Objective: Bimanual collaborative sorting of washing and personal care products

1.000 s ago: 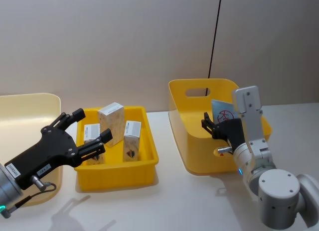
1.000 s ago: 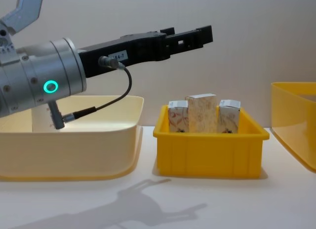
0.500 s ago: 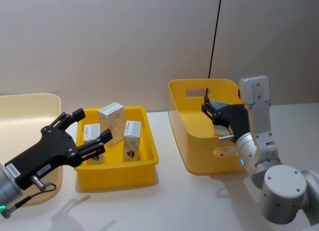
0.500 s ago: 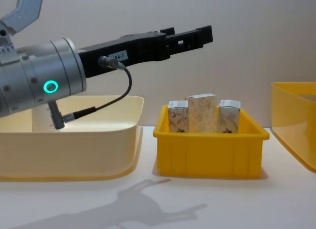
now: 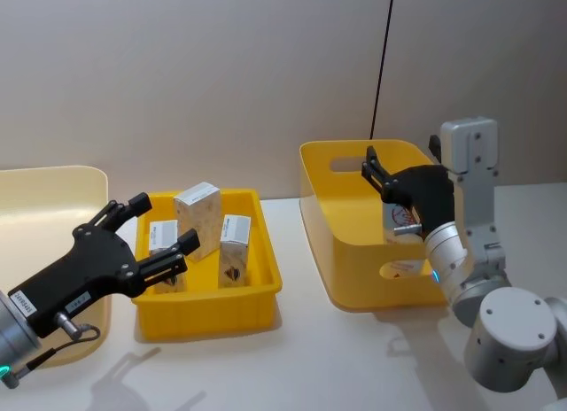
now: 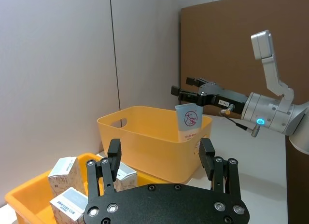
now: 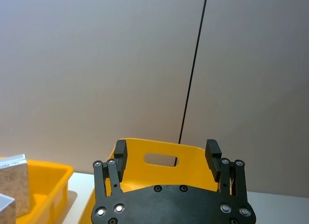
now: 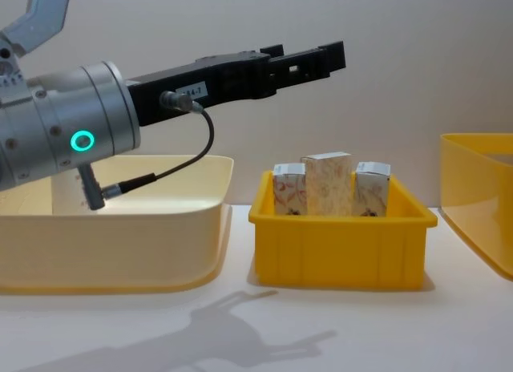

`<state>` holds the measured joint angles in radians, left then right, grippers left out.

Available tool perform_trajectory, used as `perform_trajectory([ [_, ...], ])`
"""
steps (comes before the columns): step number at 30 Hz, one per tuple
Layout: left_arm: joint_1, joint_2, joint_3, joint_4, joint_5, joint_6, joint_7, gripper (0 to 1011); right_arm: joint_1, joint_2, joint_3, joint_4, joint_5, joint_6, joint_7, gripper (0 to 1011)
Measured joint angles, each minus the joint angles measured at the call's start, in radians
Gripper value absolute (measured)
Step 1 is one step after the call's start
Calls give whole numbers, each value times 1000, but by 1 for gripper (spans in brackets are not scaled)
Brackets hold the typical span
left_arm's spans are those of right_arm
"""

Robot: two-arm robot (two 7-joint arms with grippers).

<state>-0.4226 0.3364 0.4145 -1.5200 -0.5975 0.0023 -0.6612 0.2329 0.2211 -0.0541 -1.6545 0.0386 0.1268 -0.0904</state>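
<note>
The white counter (image 5: 354, 358) carries 3 bins. The cream bin (image 8: 120, 228), the widest, sits at the counter's left edge. The deep yellow bin (image 5: 337, 252), with a handle slot in its back wall, stands toward the right edge. My left arm (image 8: 64, 135) reaches forward over the cream bin, and my left jaws hang open and empty above the near-left corner of the shallow yellow tray (image 5: 208, 314), which sits between the 2 bins. My right arm (image 5: 505, 340) rises at the counter's right edge. My right jaws are spread wide, gripping nothing, above the right side of the deep yellow bin. Just below them 1 light-blue tube (image 6: 189, 122) stands in that bin, its red round logo showing. 3 white cartons (image 8: 326, 183) stand upright in the tray, the middle one tallest.
</note>
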Motion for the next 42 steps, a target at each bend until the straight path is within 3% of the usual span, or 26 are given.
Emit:
perform_trajectory([
  [10, 1, 0, 0, 0, 2, 0, 3, 1002, -6, 0, 1, -10, 5, -10, 6, 1001],
  [16, 12, 3, 2, -6, 25, 0, 41, 1002, -30, 12, -17, -20, 29, -18, 21, 1001],
  [35, 82, 20, 17, -47, 175, 5, 287, 1002, -203, 95, -141, -94, 204, -78, 130, 1001],
  [41, 102, 25, 22, -59, 218, 6, 355, 1002, -236, 111, -164, -107, 237, -89, 150, 1001],
  [42, 114, 28, 25, -65, 242, 7, 396, 1002, -242, 114, -169, -110, 244, -92, 154, 1001],
])
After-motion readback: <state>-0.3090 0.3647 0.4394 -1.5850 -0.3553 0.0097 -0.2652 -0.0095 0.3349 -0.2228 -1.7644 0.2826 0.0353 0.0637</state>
